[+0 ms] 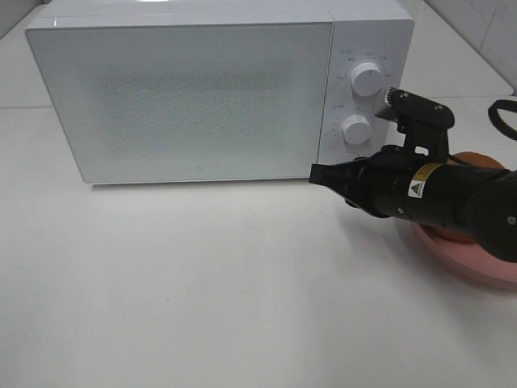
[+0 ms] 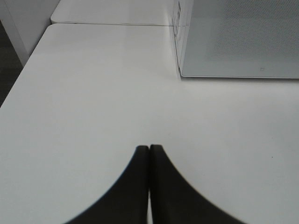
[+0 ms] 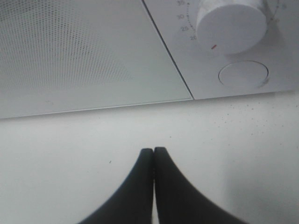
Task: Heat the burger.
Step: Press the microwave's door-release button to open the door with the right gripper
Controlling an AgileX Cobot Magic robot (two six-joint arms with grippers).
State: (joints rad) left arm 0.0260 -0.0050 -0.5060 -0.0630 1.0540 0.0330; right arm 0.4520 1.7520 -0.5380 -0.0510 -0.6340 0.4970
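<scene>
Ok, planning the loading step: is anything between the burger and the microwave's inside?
Yes, the microwave door is shut across the front. The burger sits on the pink plate to the microwave's right, largely hidden behind the right arm.

My high camera looks steeply down on the table (image 1: 202, 307), the microwave (image 1: 186, 97) filling the frame's upper half. My left wrist camera looks down over the table toward the microwave's door, from farther off. My right wrist camera peers past the right gripper (image 3: 153, 150), close up on the door (image 3: 70, 51) and lower dial (image 3: 231, 23); all three share the microwave front
</scene>
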